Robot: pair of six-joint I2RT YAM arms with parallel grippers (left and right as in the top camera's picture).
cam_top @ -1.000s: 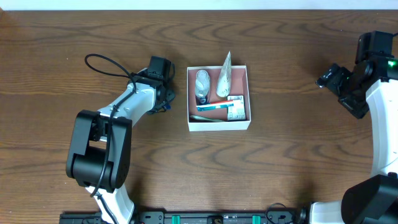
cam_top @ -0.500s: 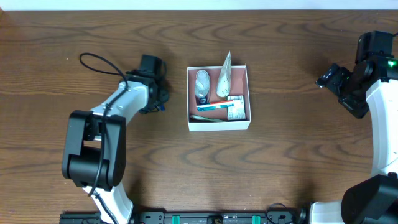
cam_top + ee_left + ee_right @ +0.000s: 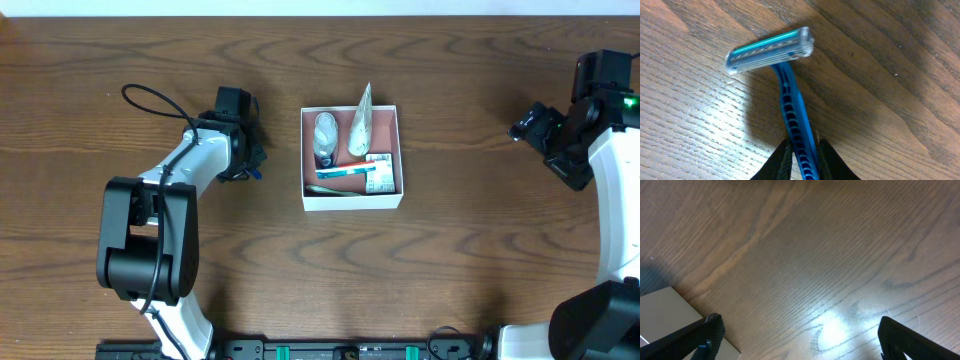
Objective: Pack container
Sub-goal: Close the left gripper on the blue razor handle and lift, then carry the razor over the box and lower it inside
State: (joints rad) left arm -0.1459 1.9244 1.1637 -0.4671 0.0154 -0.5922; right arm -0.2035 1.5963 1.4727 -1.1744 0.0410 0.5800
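The container [image 3: 351,203] is a small square white-walled box with a pinkish-brown inside, at the table's middle. It holds a small clear bottle [image 3: 326,136], a white tube [image 3: 360,124] and a toothpaste box [image 3: 355,173]. My left gripper [image 3: 249,160] is left of the container, apart from it. In the left wrist view it [image 3: 802,150] is closing on the handle of a blue disposable razor [image 3: 788,95], whose head points away over bare wood. My right gripper [image 3: 530,128] is open and empty at the far right; it also shows in the right wrist view [image 3: 797,330].
A black cable [image 3: 155,98] loops off the left arm. A corner of the container's white wall [image 3: 665,310] shows at the lower left of the right wrist view. The wooden table [image 3: 450,270] surrounds the container on all sides.
My left gripper has moved left, away from the container, and is now closing on the razor. The right arm has not moved.
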